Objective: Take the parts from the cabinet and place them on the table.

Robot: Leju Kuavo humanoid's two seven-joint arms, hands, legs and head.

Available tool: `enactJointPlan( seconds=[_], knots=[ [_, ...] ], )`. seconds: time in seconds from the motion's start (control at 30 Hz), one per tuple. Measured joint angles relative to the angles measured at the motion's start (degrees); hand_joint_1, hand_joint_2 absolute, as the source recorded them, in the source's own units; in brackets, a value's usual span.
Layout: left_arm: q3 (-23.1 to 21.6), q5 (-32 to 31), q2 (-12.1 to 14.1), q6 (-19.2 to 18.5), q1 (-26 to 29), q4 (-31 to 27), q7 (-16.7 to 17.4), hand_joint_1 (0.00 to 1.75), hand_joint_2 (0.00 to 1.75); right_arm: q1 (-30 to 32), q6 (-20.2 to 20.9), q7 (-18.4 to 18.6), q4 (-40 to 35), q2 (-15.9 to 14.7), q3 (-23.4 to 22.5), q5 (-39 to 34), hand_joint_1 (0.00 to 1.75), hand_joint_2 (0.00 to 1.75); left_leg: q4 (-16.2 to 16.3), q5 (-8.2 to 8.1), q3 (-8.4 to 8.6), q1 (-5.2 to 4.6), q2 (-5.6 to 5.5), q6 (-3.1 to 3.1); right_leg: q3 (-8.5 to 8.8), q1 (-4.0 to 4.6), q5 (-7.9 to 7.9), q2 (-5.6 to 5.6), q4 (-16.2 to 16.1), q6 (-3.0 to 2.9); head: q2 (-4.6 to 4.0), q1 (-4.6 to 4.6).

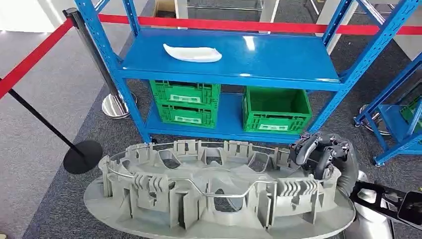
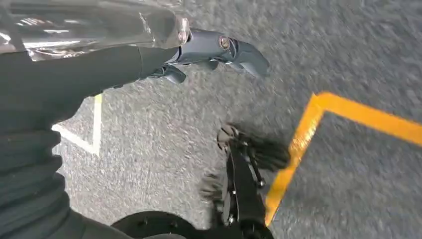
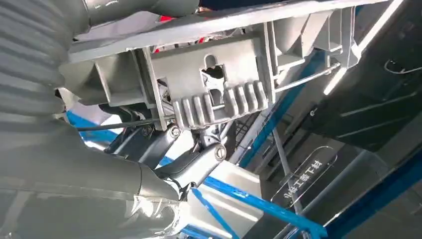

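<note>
Right hand [image 1: 321,152] is gripping the right end of the large grey part [image 1: 214,191], fingers [image 3: 196,162] curling around its ribbed edge from below; the part is sitting low in the head view, in front of the blue cabinet [image 1: 234,59]. Left hand [image 2: 214,52] is hanging over the grey floor [image 2: 348,59], holding nothing, fingers loosely extended and slightly apart. A white part [image 1: 192,53] is lying on the cabinet's top shelf, well apart from both hands.
</note>
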Motion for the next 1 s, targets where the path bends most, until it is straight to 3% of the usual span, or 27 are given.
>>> enactJointPlan(
  seconds=[0.03,0.07,0.1,0.13,0.17,0.27,0.3,0.33,0.37,0.4,0.43,0.47,0.5,0.53,0.57,0.6,0.63,0.67,0.77,0.8,0.83,0.87,0.93,0.97,1.0],
  knots=[
    [0.2,0.1,0.0,0.2,0.0,0.0,0.0,0.0,1.75,-0.2,0.1,0.3,0.1,0.0,0.1,-0.3,1.75,1.75,0.2,0.36,-0.88,-0.07,0.24,-0.04,2.12,0.01,2.3,-0.02,-1.8,-0.14,0.0,-0.04],
    [0.5,0.2,-0.1,0.4,0.0,0.0,0.1,0.0,1.75,-0.5,0.1,0.7,0.1,-0.2,0.1,-0.6,1.75,1.75,0.5,0.8,-1.71,-0.14,0.59,-0.19,5.28,0.06,4.38,-0.18,-5.8,-0.39,0.0,-0.02],
    [0.7,0.5,-0.1,0.7,0.0,0.0,0.3,0.0,1.75,-0.7,0.2,0.9,0.1,-0.4,0.0,-0.9,1.75,1.75,0.8,1.21,-2.36,-0.19,0.93,-0.33,9.3,0.2,4.89,-0.96,-11.1,-0.71,0.0,-0.04],
    [0.8,0.6,-0.2,0.8,0.1,0.0,0.6,0.0,1.75,-1.0,0.3,1.0,0.1,-0.5,-0.1,-1.3,1.75,1.75,1.2,1.44,-2.77,-0.42,1.25,-0.59,13.31,0.57,2.41,-2.67,-16.9,-0.95,0.0,-0.02],
    [1.0,0.6,-0.2,0.9,0.1,0.0,1.0,0.0,1.75,-1.3,0.5,1.1,0.1,-0.6,-0.3,-1.7,1.75,1.75,1.6,1.65,-2.96,-0.49,1.55,-0.88,15.44,0.77,0.85,-2.87,-20.9,-1.26,0.0,-0.16],
    [1.6,0.7,-0.5,1.6,0.1,0.0,2.0,0.0,1.75,-1.6,1.9,1.2,0.2,-1.1,-0.9,-3.0,1.75,1.75,1.5,2.63,-3.06,-0.26,2.95,-1.87,14.14,1.12,1.37,-1.65,-20.7,-2.44,0.0,-0.26],
    [1.7,0.7,-0.7,1.7,0.1,0.0,2.1,0.0,1.75,-1.8,2.2,1.3,0.2,-1.1,-1.0,-3.1,1.75,1.75,1.8,2.21,-3.33,-0.03,2.34,-2.32,13.83,0.61,2.07,-1.48,-20.9,-2.95,0.0,-0.15],
    [1.9,0.7,-0.9,1.7,0.1,0.0,2.1,0.0,1.75,-2.1,2.4,1.4,0.2,-1.3,-1.1,-3.1,1.75,1.75,3.4,-0.15,-3.96,0.09,0.41,-2.97,13.32,0.62,2.55,-1.07,-20.9,-3.37,0.0,-0.39],
    [2.0,0.7,-1.0,1.8,0.1,0.0,2.1,0.0,1.75,-2.2,2.6,1.5,0.3,-1.3,-1.1,-3.1,1.75,1.75,7.1,-3.27,-5.37,0.23,-0.61,-3.29,12.73,0.62,3.01,-0.83,-20.9,-3.59,0.0,-0.48],
    [2.1,0.7,-1.0,1.9,0.1,0.0,2.1,0.0,1.75,-2.2,2.7,1.6,0.3,-1.3,-1.0,-3.1,1.75,1.75,12.1,-6.24,-7.32,0.33,-0.98,-3.51,12.14,0.63,3.53,-0.41,-20.8,-3.65,0.0,-0.48],
    [2.2,0.8,-1.1,2.0,0.2,0.0,2.2,0.0,1.75,-2.2,2.8,1.7,0.4,-1.3,-1.0,-3.1,1.75,1.75,16.6,-8.19,-8.99,0.34,-1.0,-3.63,11.53,0.65,3.97,-0.01,-20.8,-3.62,0.0,-0.48],
    [2.4,1.0,-1.2,2.0,0.2,0.0,2.4,0.0,1.75,-2.3,2.9,2.0,0.5,-1.3,-1.0,-3.1,1.75,1.75,19.6,-8.81,-9.9,0.38,-1.0,-3.68,10.98,0.64,4.36,0.41,-20.7,-3.54,0.0,-0.48],
    [2.5,1.4,-1.3,2.0,0.2,0.0,2.5,0.0,1.75,-2.5,3.1,2.4,0.6,-1.3,-1.0,-3.1,1.75,1.75,19.6,-8.12,-9.39,0.5,-1.0,-3.66,10.76,0.63,4.7,0.93,-20.6,-3.37,0.0,-0.53],
    [2.7,1.8,-1.4,2.0,0.2,0.0,2.5,0.0,1.75,-2.6,3.2,2.6,0.7,-1.3,-1.0,-3.2,1.75,1.75,16.8,-6.37,-7.37,0.6,-1.04,-3.59,10.5,0.62,4.97,1.41,-20.6,-3.25,0.0,-0.55],
    [2.8,1.8,-1.5,2.0,0.2,0.0,2.5,0.0,1.75,-2.8,3.3,2.8,0.8,-1.3,-1.1,-3.3,1.75,1.75,11.9,-4.08,-4.23,0.69,-1.29,-3.48,10.35,0.62,5.11,1.9,-20.5,-3.08,0.0,-0.48],
    [3.1,1.9,-1.6,2.0,0.2,0.0,2.5,0.0,1.75,-3.1,3.5,2.8,0.9,-1.3,-1.2,-3.5,1.75,1.75,6.0,-1.95,-0.64,0.7,-2.23,-3.25,10.29,0.6,5.21,2.33,-20.5,-2.91,0.0,-0.55],
    [3.3,2.0,-1.5,2.0,0.2,0.0,2.4,0.0,1.75,-3.3,3.6,2.8,0.9,-1.3,-1.2,-3.6,1.75,1.75,1.7,-1.83,1.74,0.76,-4.62,-2.87,10.16,0.42,5.32,2.53,-20.5,-2.74,0.0,-0.48],
    [3.4,2.3,-1.6,2.0,0.2,0.0,2.4,0.0,1.75,-3.7,3.7,2.7,1.0,-1.2,-1.3,-3.9,1.75,1.75,0.7,-2.09,2.58,0.86,-5.34,-2.68,9.77,0.72,5.57,2.96,-20.4,-2.34,0.0,-0.39],
    [3.8,2.5,-1.5,2.0,0.2,0.0,2.0,0.0,1.75,-4.1,3.6,2.9,1.0,-0.9,-1.8,-4.0,1.75,1.75,0.5,-2.13,2.17,0.51,-3.8,-2.22,9.0,0.38,6.32,4.32,-20.5,-1.17,0.0,-0.59],
    [3.8,2.5,-1.6,2.0,0.2,0.0,2.0,0.0,1.75,-4.1,3.4,3.1,1.0,-0.8,-2.1,-4.0,1.75,1.75,-0.2,-1.67,2.22,1.07,-3.1,-1.53,8.77,0.39,6.05,4.48,-20.2,-1.02,0.0,-0.61],
    [3.8,2.4,-1.6,1.9,0.2,0.0,1.9,0.0,1.75,-4.2,2.8,3.5,0.9,-0.7,-2.4,-3.7,1.75,1.75,-0.3,-1.53,2.17,0.99,-2.55,-1.24,7.82,0.55,4.86,3.05,-18.7,-0.88,0.0,-0.48],
    [3.8,2.2,-1.5,1.8,0.2,0.0,1.8,0.0,1.75,-4.1,2.1,3.7,0.8,-0.7,-2.6,-3.4,1.75,1.75,-0.3,-1.45,2.01,0.98,-2.04,-0.92,6.24,0.54,2.74,1.9,-15.4,-0.64,0.0,-0.09],
    [3.8,1.6,-1.3,1.5,0.2,0.0,1.6,0.0,1.75,-3.3,0.7,3.8,0.3,-0.3,-2.8,-2.4,1.75,1.75,-0.2,-1.33,1.66,0.82,-0.73,-0.73,1.34,0.47,-1.86,1.0,-4.7,-0.17,0.0,-0.04],
    [3.8,1.6,-1.1,1.5,0.2,0.0,1.6,0.0,1.75,-2.7,0.4,3.7,0.2,-0.2,-3.0,-2.1,1.75,1.75,-0.1,-1.3,1.5,0.78,-0.12,-0.69,-0.29,0.47,-2.78,0.94,-1.0,-0.04,0.0,0.0],
    [3.8,1.5,-1.1,1.5,0.2,0.0,1.5,0.0,1.75,-2.1,0.2,3.6,0.2,-0.2,-3.2,-1.9,1.75,1.75,-0.1,-1.3,1.48,0.75,0.39,-0.69,-0.41,0.46,-2.32,0.86,-0.6,-0.03,0.0,-0.04]
  ],
)
